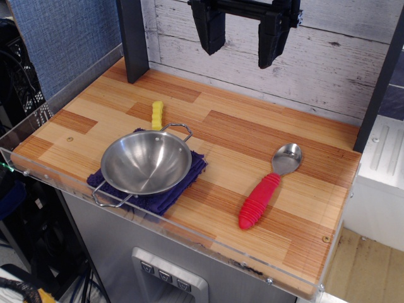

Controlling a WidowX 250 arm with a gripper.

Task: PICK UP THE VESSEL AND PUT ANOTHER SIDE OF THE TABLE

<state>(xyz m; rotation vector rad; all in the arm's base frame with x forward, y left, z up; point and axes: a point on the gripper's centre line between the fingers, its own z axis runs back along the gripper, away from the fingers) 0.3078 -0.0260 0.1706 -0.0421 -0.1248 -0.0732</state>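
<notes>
The vessel [146,161] is a round shiny steel bowl with two thin wire loop handles. It sits on a purple towel [183,183] at the front left of the striped wooden table [252,136]. My gripper [242,44] hangs high above the back middle of the table, far from the vessel. Its two black fingers [210,33] stand apart, open and empty.
A metal spoon with a red handle [262,199] lies on the right of the table. A small yellow object [157,115] lies just behind the vessel. A clear acrylic rim [38,180] edges the table. Dark posts [132,41] stand at the back left and right.
</notes>
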